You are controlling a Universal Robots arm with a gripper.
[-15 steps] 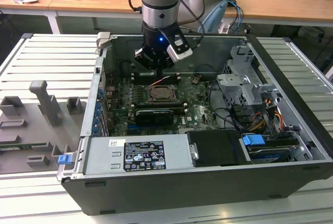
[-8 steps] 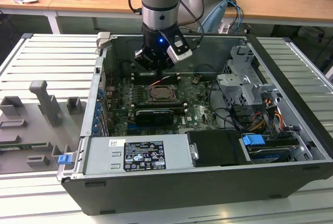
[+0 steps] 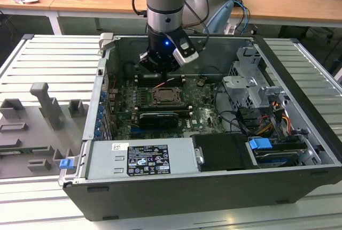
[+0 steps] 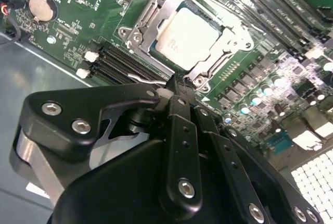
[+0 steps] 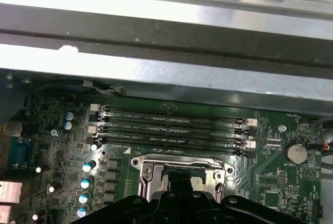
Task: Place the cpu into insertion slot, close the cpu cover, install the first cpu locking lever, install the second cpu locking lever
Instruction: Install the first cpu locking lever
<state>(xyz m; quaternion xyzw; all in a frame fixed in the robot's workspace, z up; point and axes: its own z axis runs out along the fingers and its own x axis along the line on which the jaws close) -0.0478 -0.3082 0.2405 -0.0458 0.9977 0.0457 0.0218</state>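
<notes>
The cpu (image 4: pixel 187 36) shows its pale silvery top inside the insertion slot (image 4: pixel 136 37) on the green board. The silver cpu cover (image 4: pixel 231 39) lies flat as a frame around the chip. My gripper (image 4: pixel 176 82) hangs just beside the socket's edge, its black fingers (image 4: pixel 179 130) shut together. Their tips touch a thin wire locking lever (image 4: pixel 143 79) that runs along that edge. Seen from the exterior view, the gripper (image 3: pixel 160 74) is low inside the open computer case, just behind the socket (image 3: pixel 163 97). The first wrist view has the socket (image 5: pixel 156 169) directly beyond the fingers (image 5: pixel 179 190).
Several long black memory slots (image 5: pixel 171 127) run beside the socket, with the case's metal wall (image 5: pixel 166 73) beyond them. A black graphics card (image 3: pixel 157 117), the power supply (image 3: pixel 141 158) and a drive cage (image 3: pixel 248 88) crowd the case. Grey fixtures (image 3: pixel 48 107) stand outside it.
</notes>
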